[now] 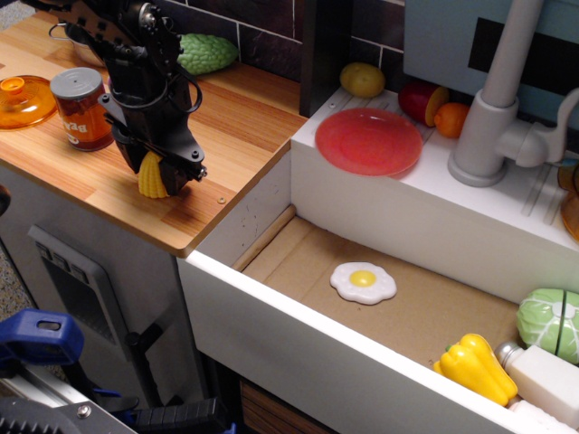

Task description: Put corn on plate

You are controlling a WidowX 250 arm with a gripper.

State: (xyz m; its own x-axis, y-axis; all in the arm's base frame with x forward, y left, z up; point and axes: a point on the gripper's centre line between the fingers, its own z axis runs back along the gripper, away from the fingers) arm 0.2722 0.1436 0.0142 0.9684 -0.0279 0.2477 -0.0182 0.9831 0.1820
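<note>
The corn (151,176), a small yellow ribbed dome, stands on the wooden counter (235,127) near its front edge. My black gripper (156,170) is lowered over the corn with a finger on either side; the jaws look open around it and the right finger (181,168) covers its right side. The corn still rests on the counter. The plate (368,141), flat, round and translucent red, lies on the white sink ledge to the right, well apart from the gripper.
An orange-labelled can (80,108) and an orange lid (20,99) are left of the gripper. A green vegetable (206,52) lies behind it. A potato (362,80), a faucet (493,117), a fried egg (363,282) and a yellow pepper (475,367) lie in and around the sink.
</note>
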